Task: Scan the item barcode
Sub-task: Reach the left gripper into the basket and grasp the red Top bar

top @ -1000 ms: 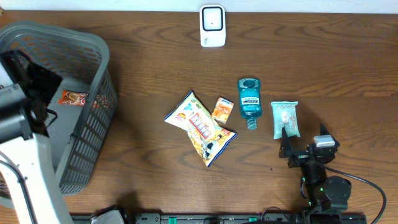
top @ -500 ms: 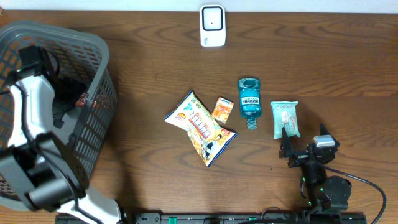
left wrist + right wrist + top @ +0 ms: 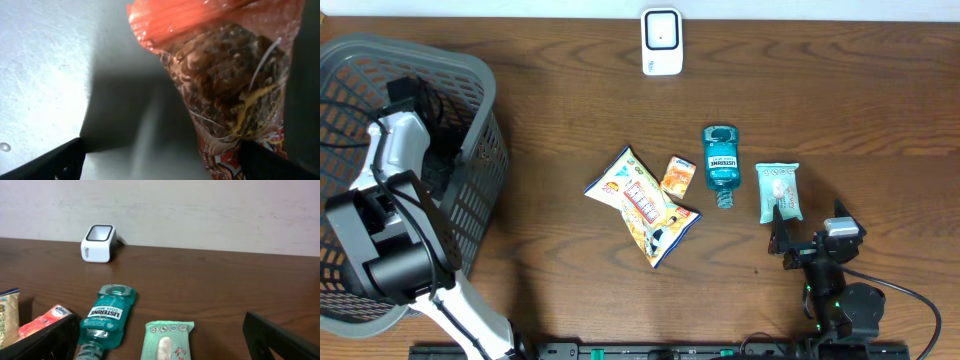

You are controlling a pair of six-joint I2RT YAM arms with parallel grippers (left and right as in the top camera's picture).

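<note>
It seems the pick-up step: the left hand (image 3: 165, 162), released wide, hovers over the orange snack packet (image 3: 225, 85) in the basket (image 3: 483, 160) and should clench on it next.

The left arm (image 3: 395, 150) reaches forward, and the left gripper (image 3: 160, 165) points steeply down with its fingers (image 3: 55, 162) spread wide. The right gripper (image 3: 162, 340) sits raised and level, its fingers (image 3: 280, 335) wide apart.

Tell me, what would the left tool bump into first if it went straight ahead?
Probably the orange snack packet lying on the basket floor. It sits right in front of the open left tool, though how close is hard to tell.
</note>
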